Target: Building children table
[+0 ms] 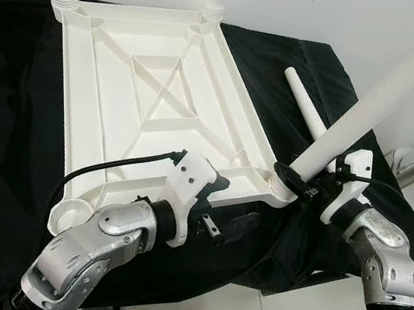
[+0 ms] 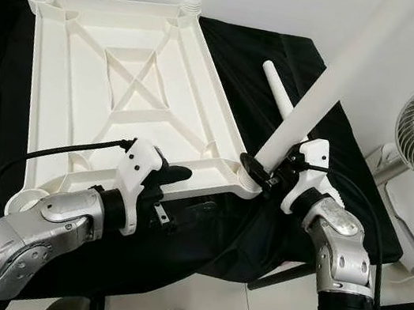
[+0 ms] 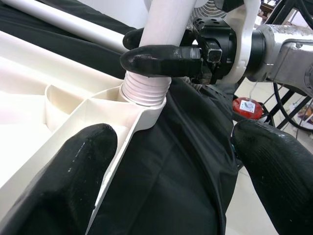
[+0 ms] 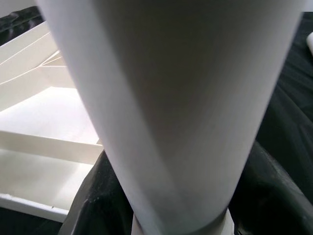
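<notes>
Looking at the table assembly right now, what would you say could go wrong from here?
The white leg held by the right gripper leans well off vertical over the corner socket, so its thread may cross or jam. The upturned tabletop lies on a loose black cloth; turning the leg might slide it, since the left gripper only straddles its edge. The spare leg could roll off the cloth.

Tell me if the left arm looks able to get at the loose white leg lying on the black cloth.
Probably not directly. The loose leg lies beyond the tabletop, behind the right end effector and its upright leg; the left end effector sits at the near edge.
</notes>
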Robot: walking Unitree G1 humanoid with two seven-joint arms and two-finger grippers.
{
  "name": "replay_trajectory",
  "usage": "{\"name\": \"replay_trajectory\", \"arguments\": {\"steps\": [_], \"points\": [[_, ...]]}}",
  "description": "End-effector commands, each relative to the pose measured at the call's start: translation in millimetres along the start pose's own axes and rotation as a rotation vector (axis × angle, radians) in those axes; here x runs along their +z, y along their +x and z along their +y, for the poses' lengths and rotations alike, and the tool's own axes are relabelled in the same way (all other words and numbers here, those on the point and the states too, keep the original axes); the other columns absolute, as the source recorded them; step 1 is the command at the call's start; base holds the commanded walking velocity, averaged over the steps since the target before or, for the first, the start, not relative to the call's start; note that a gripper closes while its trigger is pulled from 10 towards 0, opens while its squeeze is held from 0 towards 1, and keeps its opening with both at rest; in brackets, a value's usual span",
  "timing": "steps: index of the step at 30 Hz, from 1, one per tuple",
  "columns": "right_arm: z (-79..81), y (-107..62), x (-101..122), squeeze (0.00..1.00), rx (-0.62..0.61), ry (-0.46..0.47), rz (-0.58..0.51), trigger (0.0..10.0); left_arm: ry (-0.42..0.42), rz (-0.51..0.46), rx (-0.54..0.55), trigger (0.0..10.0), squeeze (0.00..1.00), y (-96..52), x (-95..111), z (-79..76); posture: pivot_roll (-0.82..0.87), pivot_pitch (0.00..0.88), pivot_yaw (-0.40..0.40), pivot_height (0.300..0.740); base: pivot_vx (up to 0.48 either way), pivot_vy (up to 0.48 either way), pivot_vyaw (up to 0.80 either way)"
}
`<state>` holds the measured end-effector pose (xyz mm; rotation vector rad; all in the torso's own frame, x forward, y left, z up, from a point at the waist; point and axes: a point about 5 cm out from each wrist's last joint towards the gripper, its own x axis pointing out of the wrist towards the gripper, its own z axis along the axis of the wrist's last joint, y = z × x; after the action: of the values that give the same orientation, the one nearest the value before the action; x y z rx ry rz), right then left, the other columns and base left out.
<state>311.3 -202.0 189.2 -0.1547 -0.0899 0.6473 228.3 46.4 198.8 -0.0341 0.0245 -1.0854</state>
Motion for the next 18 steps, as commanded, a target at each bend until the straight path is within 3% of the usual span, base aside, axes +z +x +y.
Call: {"name": "replay_trajectory", "arguments": {"steps": [1, 6, 8, 14, 15, 18], "points": [[3.0, -3.7, -16, 0.0, -0.025, 0.033, 0.07, 10.0, 0.013, -0.013, -0.027, 10.0, 0.0, 2.1, 3, -4.0, 0.05, 0.193, -0.072, 0.74, 0.0, 0.0, 0.0], [5.2, -3.4, -18, 0.0, -0.117, 0.047, 0.066, 10.0, 0.015, -0.014, -0.026, 10.0, 0.0, 2.6, 4, -2.7, 0.04, 0.194, -0.073, 0.74, 0.0, 0.0, 0.0], [16.4, -1.4, -20, 0.0, -0.195, 0.076, 0.053, 10.0, 0.018, -0.016, -0.024, 10.0, 0.0, 2.3, 4, -1.7, 0.04, 0.191, -0.08, 0.74, 0.0, 0.0, 0.0], [29.3, 0.6, -20, 0.0, -0.239, 0.1, 0.033, 10.0, 0.02, -0.017, -0.02, 10.0, 0.0, 2.1, 3, -1.4, 0.04, 0.183, -0.09, 0.74, 0.0, 0.0, 0.0], [41.6, 3.5, -19, 0.0, -0.328, 0.147, 0.012, 10.0, 0.016, -0.022, -0.011, 10.0, 0.0, 1.6, 3, -1.2, 0.04, 0.179, -0.096, 0.74, 0.0, 0.0, 0.0], [47.8, 5.0, -20, 0.0, -0.432, 0.202, 0.005, 10.0, 0.019, -0.022, -0.003, 10.0, 0.0, 1.4, 3, -0.7, 0.05, 0.175, -0.104, 0.74, 0.0, 0.0, 0.0]]}}
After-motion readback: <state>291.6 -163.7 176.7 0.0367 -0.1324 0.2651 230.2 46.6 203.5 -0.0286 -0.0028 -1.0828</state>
